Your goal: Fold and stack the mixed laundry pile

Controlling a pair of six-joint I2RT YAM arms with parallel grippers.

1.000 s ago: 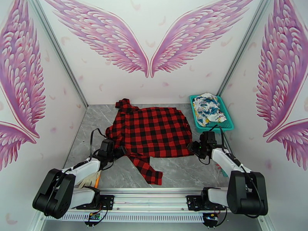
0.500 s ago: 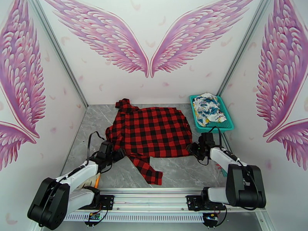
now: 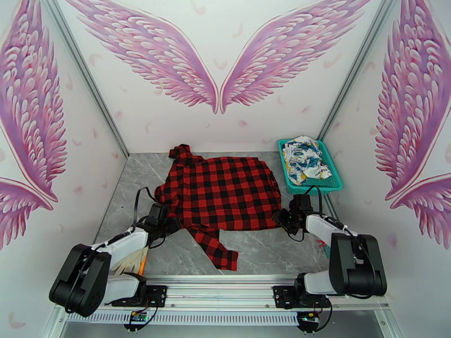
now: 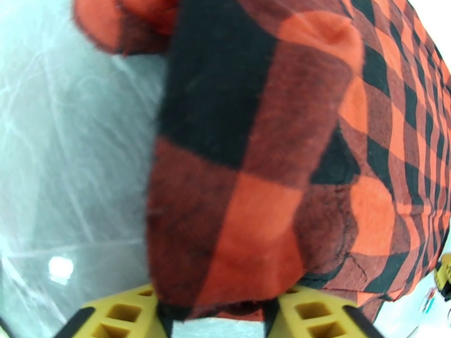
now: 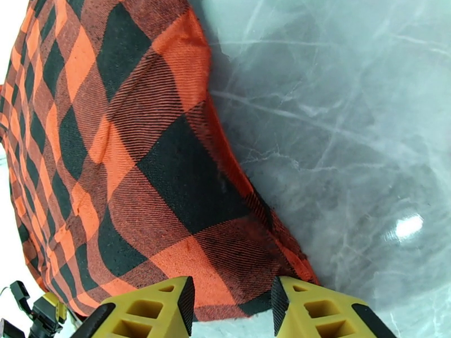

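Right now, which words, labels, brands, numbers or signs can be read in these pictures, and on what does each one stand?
No text can be read in any view.
Red-and-black checked shirt: only checks show, no lettering on the visible side.
White printed garment in the teal basket: blue and yellow print, too small to tell whether it holds letters.
Back wall: painted pink wings, no words.

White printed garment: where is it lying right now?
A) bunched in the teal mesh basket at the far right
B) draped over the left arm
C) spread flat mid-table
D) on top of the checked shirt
A: the white printed garment sits bunched inside the teal mesh basket at the far right, apart from the checked shirt.
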